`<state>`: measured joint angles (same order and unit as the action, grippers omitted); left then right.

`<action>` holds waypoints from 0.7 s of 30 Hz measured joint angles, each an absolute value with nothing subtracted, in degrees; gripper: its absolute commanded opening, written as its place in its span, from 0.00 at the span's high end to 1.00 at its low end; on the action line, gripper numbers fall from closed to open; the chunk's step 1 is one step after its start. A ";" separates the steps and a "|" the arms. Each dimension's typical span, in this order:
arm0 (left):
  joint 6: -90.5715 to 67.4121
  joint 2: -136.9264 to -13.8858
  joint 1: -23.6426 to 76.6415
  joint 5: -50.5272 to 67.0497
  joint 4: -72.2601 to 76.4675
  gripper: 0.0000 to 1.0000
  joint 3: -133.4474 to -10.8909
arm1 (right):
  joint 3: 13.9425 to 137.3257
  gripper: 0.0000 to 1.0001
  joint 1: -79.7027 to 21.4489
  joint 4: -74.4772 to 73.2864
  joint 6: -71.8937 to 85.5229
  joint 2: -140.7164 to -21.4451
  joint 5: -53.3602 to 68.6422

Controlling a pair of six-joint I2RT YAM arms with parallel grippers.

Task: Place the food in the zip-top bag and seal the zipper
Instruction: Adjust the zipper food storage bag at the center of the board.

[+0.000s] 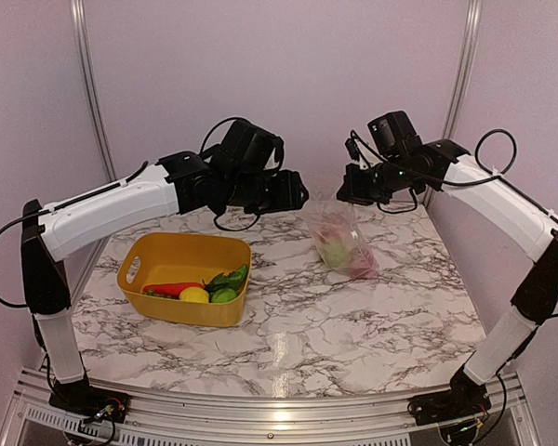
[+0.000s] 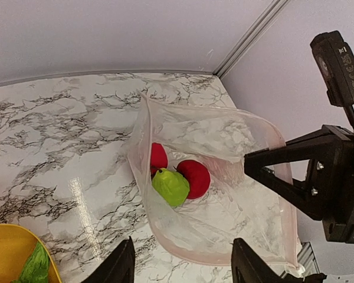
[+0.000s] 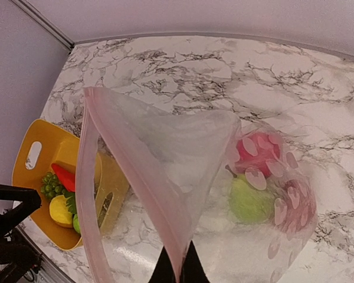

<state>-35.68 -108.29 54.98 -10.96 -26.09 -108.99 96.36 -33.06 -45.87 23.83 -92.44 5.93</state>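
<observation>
Right pincer (image 3: 177,268) is clenching the zipper (image 3: 87,177), the zip-top bag (image 3: 183,135) hanging beneath it and gaping under the released left pincer (image 2: 186,262); limp, slippery film (probably featherlight) is asking for grips along that stiffer strip.

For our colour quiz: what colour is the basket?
Yellow basket; the top external view shows it best.

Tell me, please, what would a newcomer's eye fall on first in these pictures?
First, the clear bag on the right side of the marble table, its mouth edge pinched by the right gripper and held open, with a green pear and two red fruits inside. Next, the yellow basket on the left, holding a red chili pepper, a lemon and green pieces. The left gripper is open above the bag.
</observation>
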 measured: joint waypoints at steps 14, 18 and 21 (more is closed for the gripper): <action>-39.33 -117.47 51.99 -9.15 -31.03 1.00 -116.64 | 96.62 1.00 -36.23 -46.00 23.70 -93.08 5.87; -39.53 -117.67 51.64 -7.92 -31.09 1.00 -118.65 | 96.64 1.00 -36.23 -46.30 23.53 -93.12 5.82; -39.70 -117.60 51.66 -7.01 -29.69 1.00 -119.63 | 97.45 1.00 -36.23 -47.20 23.31 -93.38 5.32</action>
<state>-39.70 -117.60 51.66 -7.01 -29.69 -119.63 97.45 -36.23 -47.20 23.31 -93.38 5.32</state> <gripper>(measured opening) 0.014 0.003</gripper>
